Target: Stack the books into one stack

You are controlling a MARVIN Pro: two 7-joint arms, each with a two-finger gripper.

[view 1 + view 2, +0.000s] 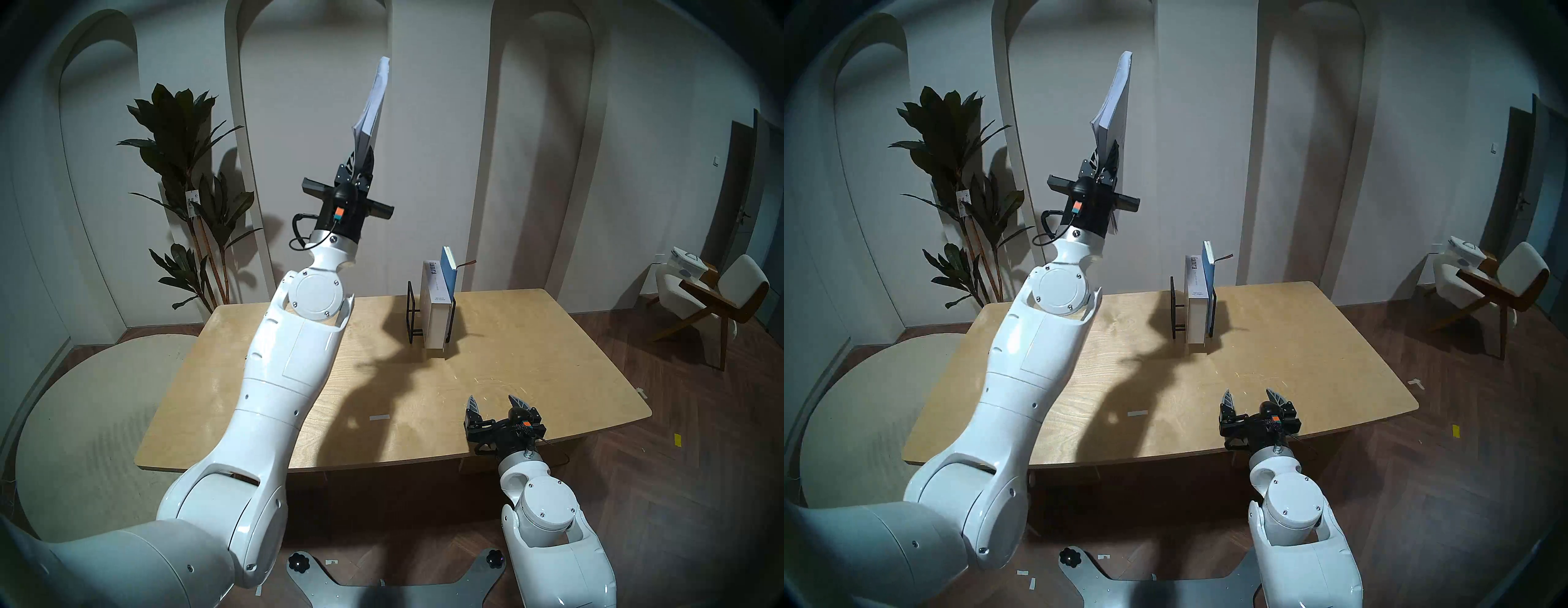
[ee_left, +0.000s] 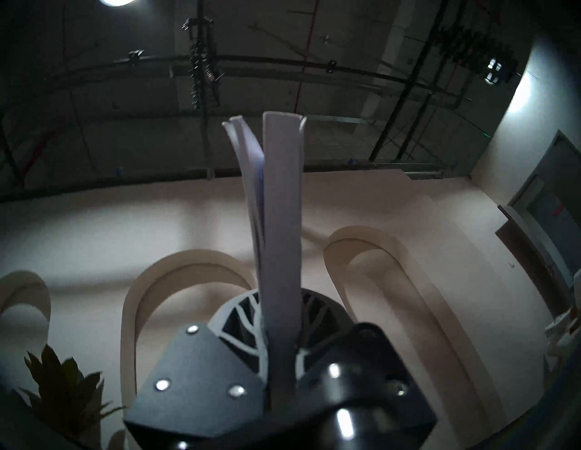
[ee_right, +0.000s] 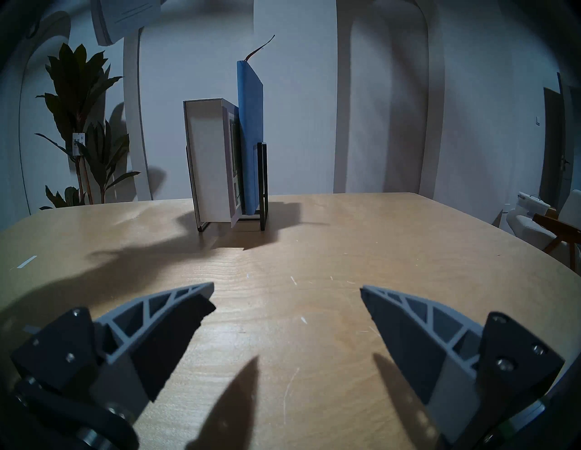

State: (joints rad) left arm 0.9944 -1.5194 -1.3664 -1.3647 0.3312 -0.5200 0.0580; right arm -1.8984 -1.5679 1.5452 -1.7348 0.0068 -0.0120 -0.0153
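The left gripper (image 1: 362, 163) is pinching the lower edge of the white softcover (image 1: 373, 104), its jaws nearly closed on it, and is holding it high above the table (image 1: 530, 361), edge-up and leaning toward the back wall. In the left wrist view the near cover and a few pages are peeling away from the block, so the grip is likely catching only part of the book; a fast swing down could be fanning it open further, letting it slide out, or landing it splayed and crooked as the base of the stack. Further right, the thick white-grey book (image 1: 437, 314) and the blue book (image 1: 449, 271) are standing upright side by side in the black wire rack (image 1: 413, 314) at the far middle of the table, well apart from the raised book; no stack is lying on the table yet. Pulling either out carelessly could be tipping its neighbour or dragging the rack. The right gripper (image 1: 497, 403) is hovering at the near right edge with jaws spread wide and holding nothing.
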